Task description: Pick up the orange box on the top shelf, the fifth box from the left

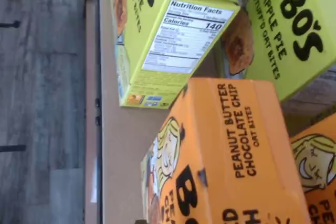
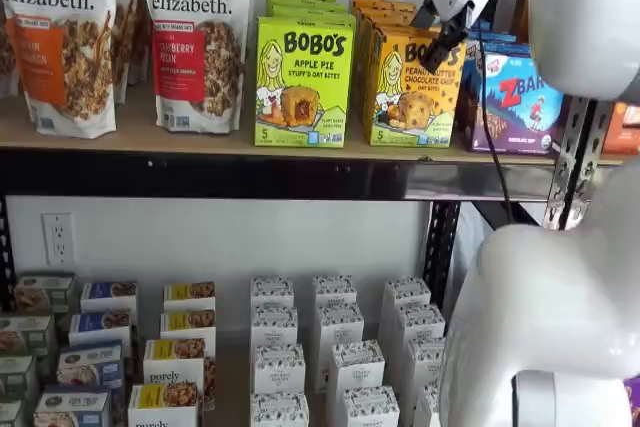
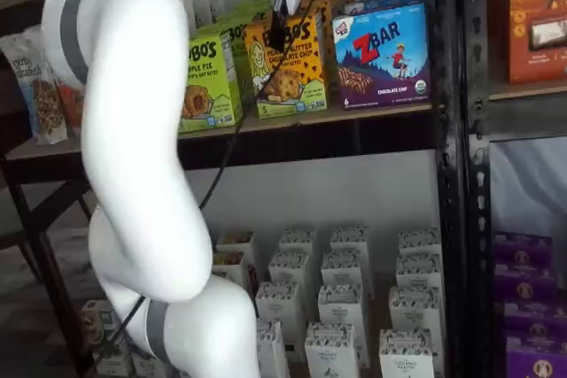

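Closest to my wrist camera, the yellow-orange Bobo's peanut butter chocolate chip carton (image 1: 231, 150) stands on the tan wooden top shelf (image 2: 200, 142) beside a lime-green Apple Pie carton (image 2: 303, 82). My black-fingered gripper (image 2: 447, 32) hovers before its upper front; it is open, but I cannot tell how wide.

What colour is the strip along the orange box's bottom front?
Green, clearest in a shelf view on the orange box.
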